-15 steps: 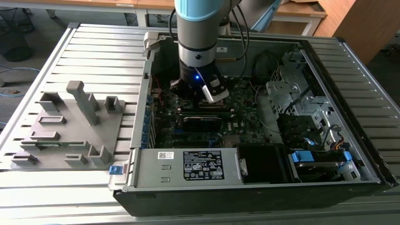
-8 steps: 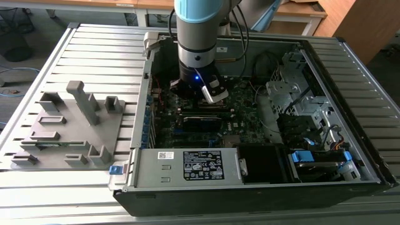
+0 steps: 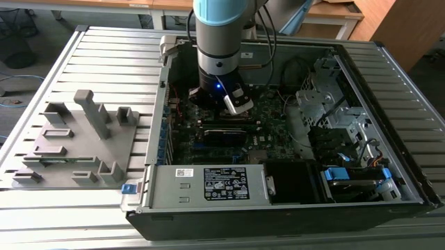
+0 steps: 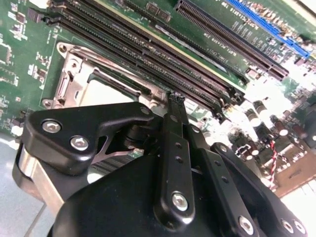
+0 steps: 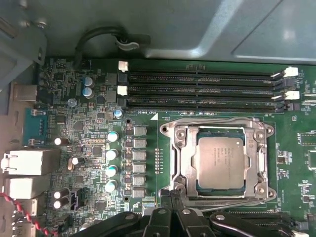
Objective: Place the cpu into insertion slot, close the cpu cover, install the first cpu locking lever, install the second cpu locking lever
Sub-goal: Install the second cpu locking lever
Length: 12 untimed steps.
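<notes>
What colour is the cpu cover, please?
Silvery metal; the cpu cover shows best in the first wrist view.

Grey fixture tray [image 3: 76,140] sits on the slatted table [image 3: 111,57], just beside the open computer case [image 3: 278,208]; empty memory slots [image 5: 202,89] line the green motherboard [image 5: 89,133].

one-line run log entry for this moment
cpu: seated in socket | cpu cover: closed | gripper: shut, at socket edge

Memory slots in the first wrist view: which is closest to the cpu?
The slot directly beside the cpu cover; the other three lie beyond it, toward the grey case wall.
</notes>
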Available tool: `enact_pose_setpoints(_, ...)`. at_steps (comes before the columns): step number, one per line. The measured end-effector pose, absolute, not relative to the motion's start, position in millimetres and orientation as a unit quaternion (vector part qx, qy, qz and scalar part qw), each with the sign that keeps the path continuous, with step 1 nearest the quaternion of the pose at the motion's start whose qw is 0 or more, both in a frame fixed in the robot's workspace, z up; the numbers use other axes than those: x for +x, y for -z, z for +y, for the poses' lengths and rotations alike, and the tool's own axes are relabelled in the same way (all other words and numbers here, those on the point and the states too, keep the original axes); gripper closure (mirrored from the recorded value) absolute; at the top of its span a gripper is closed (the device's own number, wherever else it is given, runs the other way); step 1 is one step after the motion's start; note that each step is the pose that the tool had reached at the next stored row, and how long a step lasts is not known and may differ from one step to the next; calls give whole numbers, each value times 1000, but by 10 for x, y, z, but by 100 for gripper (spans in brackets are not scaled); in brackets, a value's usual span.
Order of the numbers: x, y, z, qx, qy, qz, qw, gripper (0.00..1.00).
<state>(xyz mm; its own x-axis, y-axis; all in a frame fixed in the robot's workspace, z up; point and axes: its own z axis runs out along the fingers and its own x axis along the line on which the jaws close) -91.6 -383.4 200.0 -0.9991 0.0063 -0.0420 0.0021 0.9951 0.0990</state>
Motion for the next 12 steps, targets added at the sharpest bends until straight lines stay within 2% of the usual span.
enact_pose_setpoints(12, -896, -2196, -3833, 2, -48, 999, 21, 89)
